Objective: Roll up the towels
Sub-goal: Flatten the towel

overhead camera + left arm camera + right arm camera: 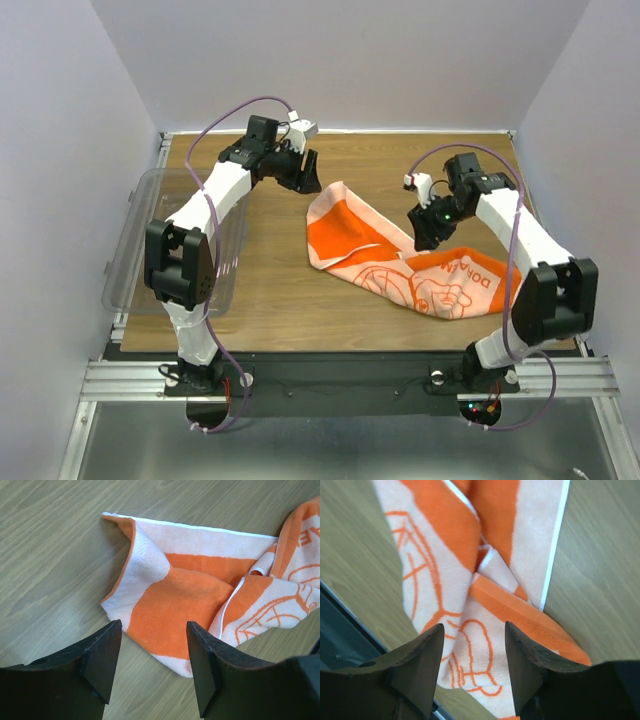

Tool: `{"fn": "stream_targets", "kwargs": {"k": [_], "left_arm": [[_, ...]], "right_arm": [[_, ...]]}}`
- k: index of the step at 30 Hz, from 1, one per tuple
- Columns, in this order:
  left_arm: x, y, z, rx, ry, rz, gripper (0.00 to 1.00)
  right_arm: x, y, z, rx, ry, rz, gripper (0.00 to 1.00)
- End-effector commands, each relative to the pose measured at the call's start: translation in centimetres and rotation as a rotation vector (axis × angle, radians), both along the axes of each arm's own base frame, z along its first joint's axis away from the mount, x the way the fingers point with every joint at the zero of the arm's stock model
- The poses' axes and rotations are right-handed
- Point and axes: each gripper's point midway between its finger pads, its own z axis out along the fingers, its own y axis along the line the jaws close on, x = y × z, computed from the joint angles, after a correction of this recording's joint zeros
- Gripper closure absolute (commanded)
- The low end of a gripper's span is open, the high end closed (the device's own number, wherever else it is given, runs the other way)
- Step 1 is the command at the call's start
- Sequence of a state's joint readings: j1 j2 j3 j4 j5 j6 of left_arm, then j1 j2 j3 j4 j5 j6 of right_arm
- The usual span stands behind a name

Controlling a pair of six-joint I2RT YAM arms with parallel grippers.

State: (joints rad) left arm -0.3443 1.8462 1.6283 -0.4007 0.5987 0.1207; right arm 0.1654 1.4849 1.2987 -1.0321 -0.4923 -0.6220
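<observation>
Left fingers (102, 655) and right fingers (420, 665) stand released, empty, by the twisted towel (347, 235); rolling it unflattened would likely trap folds and skew the roll.

We find the towel (350, 238) on the surface (270, 295), the tub (130, 270) at the surface's left edge; left jaws by the towel's far end, right jaws over its middle.

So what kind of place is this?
Probably a robot lab test cell: left arm and right arm bolted to a metal rail, plain white walls boxing in a wooden table.
</observation>
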Motion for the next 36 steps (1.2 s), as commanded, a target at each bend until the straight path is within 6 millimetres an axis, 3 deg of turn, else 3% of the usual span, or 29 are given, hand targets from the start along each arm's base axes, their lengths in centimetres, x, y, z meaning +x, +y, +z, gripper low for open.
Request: {"fn": "stream_targets", "kwargs": {"k": [1, 3, 6, 9, 14, 21, 22, 26, 27, 28, 29, 31, 33, 34, 36], "left_arm": [[-0.3, 0.4, 3.0, -0.045, -0.059, -0.01, 0.35], [-0.4, 0.6, 2.9, -0.047, -0.048, -0.01, 0.35], [-0.5, 0.9, 2.2, -0.035, -0.042, -0.015, 0.35], [-0.7, 1.1, 1.6, -0.027, -0.032, -0.018, 0.34], [-1.2, 1.3, 0.0, -0.001, -0.004, -0.032, 0.34], [-3.7, 1.7, -0.9, 0.03, 0.007, -0.135, 0.31], [-4.1, 1.7, -1.2, 0.036, 0.006, -0.161, 0.31], [-6.8, 2.4, -2.3, 0.105, -0.023, -0.275, 0.31], [-7.9, 2.7, -3.5, 0.132, -0.015, -0.3, 0.31], [-8.5, 3.1, -3.1, 0.16, -0.069, -0.337, 0.31], [-9.8, 3.5, -4.4, 0.192, -0.066, -0.37, 0.31], [-11.1, 3.4, -5.0, 0.24, -0.106, -0.42, 0.31], [-12.5, 3.8, -6.6, 0.335, -0.143, -0.453, 0.31], [-13.3, 1.9, -6.9, 0.354, -0.194, -0.501, 0.31], [-13.8, 0.8, -8.3, 0.413, -0.252, -0.52, 0.31]], "right_arm": [[2.1, -1.5, -2.6, -0.055, 0.035, -0.094, 0.43], [2.4, -2.5, -3.3, -0.093, 0.023, -0.079, 0.41], [2.7, -3.8, -4.1, -0.152, -0.017, -0.024, 0.28], [2.7, -3.4, -4.8, -0.147, -0.005, 0.002, 0.27], [2.5, -2.9, -7.8, -0.172, 0.023, 0.033, 0.28], [1.8, -2.0, -9.8, -0.192, 0.036, 0.078, 0.33], [1.6, -1.9, -10.2, -0.199, 0.041, 0.078, 0.35], [2.3, -1.9, -11.2, -0.22, 0.021, 0.053, 0.67], [2.5, -2.0, -11.2, -0.223, 0.017, 0.044, 0.88], [3.0, -1.9, -10.5, -0.218, 0.0, 0.02, 0.99], [3.3, -1.9, -9.8, -0.217, -0.019, 0.008, 0.99], [3.9, -2.0, -8.3, -0.204, -0.055, -0.03, 1.0], [5.0, -2.1, -5.5, -0.172, -0.123, -0.074, 0.99], [5.2, -2.1, -4.7, -0.162, -0.139, -0.095, 1.0], [5.7, -2.3, -3.2, -0.145, -0.173, -0.119, 0.99]]}}
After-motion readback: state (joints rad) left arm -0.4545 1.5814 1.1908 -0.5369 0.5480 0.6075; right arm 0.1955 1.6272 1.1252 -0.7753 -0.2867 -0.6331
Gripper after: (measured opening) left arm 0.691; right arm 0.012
